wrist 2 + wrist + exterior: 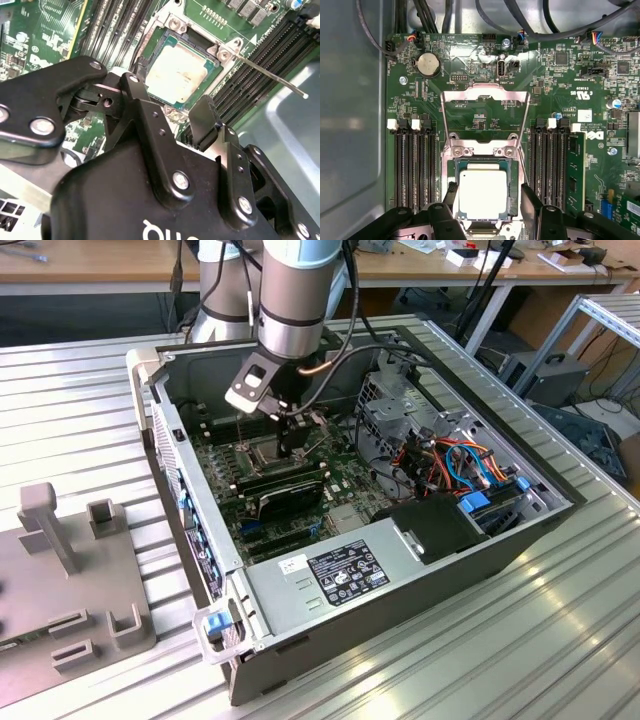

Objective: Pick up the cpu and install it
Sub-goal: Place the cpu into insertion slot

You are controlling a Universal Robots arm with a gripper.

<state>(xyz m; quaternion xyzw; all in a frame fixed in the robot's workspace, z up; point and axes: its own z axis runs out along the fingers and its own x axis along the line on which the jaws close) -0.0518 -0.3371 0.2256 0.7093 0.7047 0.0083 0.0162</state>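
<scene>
The cpu [483, 194] [177, 72], silvery-grey face up, lies flat inside the dark square socket [454, 167] on the green motherboard. My gripper [490, 202] [170, 102] hovers just above it, open, with one black fingertip [451, 192] on one side of the chip and the other on the opposite side. A small gap shows between each finger and the chip's edges. The socket's metal load frame [485, 100] is swung open and stands tilted up above the board. In the exterior view the gripper [290, 440] reaches down into the open computer case [200, 540].
Memory slots [415, 165] flank the socket on both sides. The thin socket lever [270, 75] sticks out beside it. A black card [285, 495], a power supply [340, 570] and a drive cage with cables [440, 460] crowd the case. A grey fixture [70, 580] stands at the exterior view's left.
</scene>
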